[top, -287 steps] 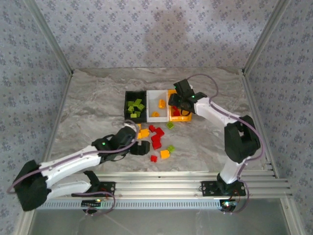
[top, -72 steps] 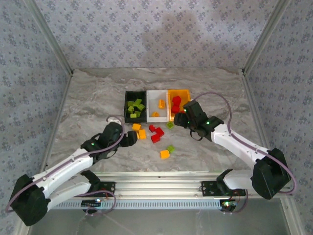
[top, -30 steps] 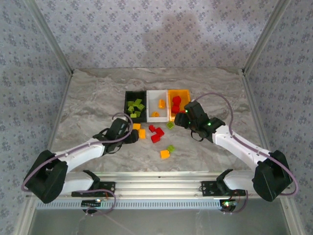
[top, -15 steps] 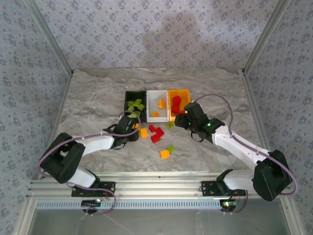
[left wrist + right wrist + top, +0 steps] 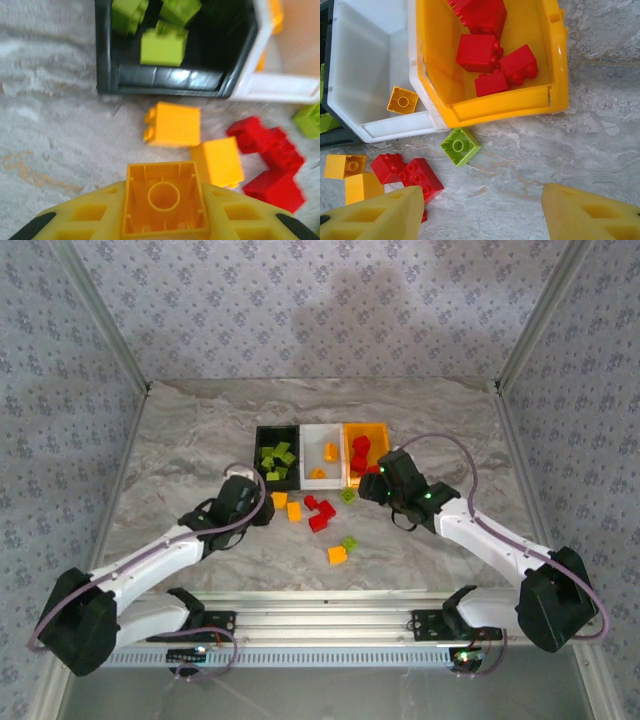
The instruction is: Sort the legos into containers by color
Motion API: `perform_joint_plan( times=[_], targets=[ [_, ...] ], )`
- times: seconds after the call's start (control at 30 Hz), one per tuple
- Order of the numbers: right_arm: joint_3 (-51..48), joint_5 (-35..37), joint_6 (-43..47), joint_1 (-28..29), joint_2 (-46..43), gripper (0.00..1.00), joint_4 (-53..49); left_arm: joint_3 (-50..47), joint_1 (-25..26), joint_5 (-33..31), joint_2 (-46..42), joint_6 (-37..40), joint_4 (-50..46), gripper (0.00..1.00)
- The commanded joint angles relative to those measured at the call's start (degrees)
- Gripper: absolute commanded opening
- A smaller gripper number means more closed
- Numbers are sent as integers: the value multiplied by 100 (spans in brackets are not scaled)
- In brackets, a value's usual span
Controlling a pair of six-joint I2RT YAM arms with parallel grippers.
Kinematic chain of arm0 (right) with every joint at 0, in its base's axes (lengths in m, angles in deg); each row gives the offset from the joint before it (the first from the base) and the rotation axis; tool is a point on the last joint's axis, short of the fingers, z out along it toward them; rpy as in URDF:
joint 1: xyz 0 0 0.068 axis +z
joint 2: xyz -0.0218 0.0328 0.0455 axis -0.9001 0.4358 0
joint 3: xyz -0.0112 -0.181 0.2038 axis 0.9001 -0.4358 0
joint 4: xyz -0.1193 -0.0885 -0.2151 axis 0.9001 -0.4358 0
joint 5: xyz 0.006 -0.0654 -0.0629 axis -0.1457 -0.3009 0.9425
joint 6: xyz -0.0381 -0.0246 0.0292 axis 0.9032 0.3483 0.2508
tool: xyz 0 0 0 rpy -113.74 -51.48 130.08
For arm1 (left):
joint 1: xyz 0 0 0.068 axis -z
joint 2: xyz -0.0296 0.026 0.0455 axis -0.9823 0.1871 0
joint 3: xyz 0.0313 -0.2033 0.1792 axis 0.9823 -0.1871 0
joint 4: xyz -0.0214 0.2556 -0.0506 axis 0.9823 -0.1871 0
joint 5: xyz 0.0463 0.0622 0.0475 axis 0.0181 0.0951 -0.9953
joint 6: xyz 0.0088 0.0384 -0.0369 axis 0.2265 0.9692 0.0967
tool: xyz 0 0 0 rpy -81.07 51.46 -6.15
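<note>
My left gripper point(image 5: 165, 220) is shut on a yellow-orange lego point(image 5: 165, 202) whose hollow underside faces the camera; it hangs just in front of the black container point(image 5: 165, 80), which holds lime green legos point(image 5: 164, 46). From above, the left gripper point(image 5: 262, 508) sits beside two loose orange legos point(image 5: 287, 506). The right gripper point(image 5: 480, 210) stands open over bare table, near an upturned green lego point(image 5: 460, 145) and in front of the orange-yellow container point(image 5: 510, 107), which has red legos point(image 5: 477, 52) in it. The white container point(image 5: 365, 60) holds two orange legos point(image 5: 402, 100).
Loose on the marble between the arms lie red legos point(image 5: 318, 514), a green lego point(image 5: 349, 543) and an orange lego point(image 5: 337, 556). The three containers point(image 5: 318, 440) stand side by side at mid-table. Frame posts and patterned walls close in the table's sides and back.
My left gripper has shut on a yellow-orange lego and moved slightly toward the far left. The right arm has drawn back from the orange-yellow container.
</note>
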Motion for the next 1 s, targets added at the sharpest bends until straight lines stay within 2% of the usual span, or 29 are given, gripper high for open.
perform_joint_plan(
  times=[0.0,0.23,0.37,0.53,0.67,0.73,0.87,0.97],
  targets=[
    [-46,52,-135,-42,-102,66,46,782,26,75,368,164,-142,35],
    [-237,45,-219,-75,-142,66,-55,2885,110,736,2625,343,229,33],
    [-368,30,-265,-75,-217,66,-121,4099,232,801,3765,554,-90,34],
    [-473,-1,-273,-70,-328,66,-122,5090,246,538,4668,700,-553,37],
    [-505,-152,-216,-31,-303,66,-89,5508,259,622,5003,671,-718,58],
    [-547,-242,-176,-9,-278,67,-19,5638,311,651,4995,681,-755,66],
    [-514,-485,-24,28,-135,67,102,5662,437,645,4606,684,-744,73],
    [-455,-716,87,130,49,67,198,5305,573,682,4001,666,-522,81]
  ],
)
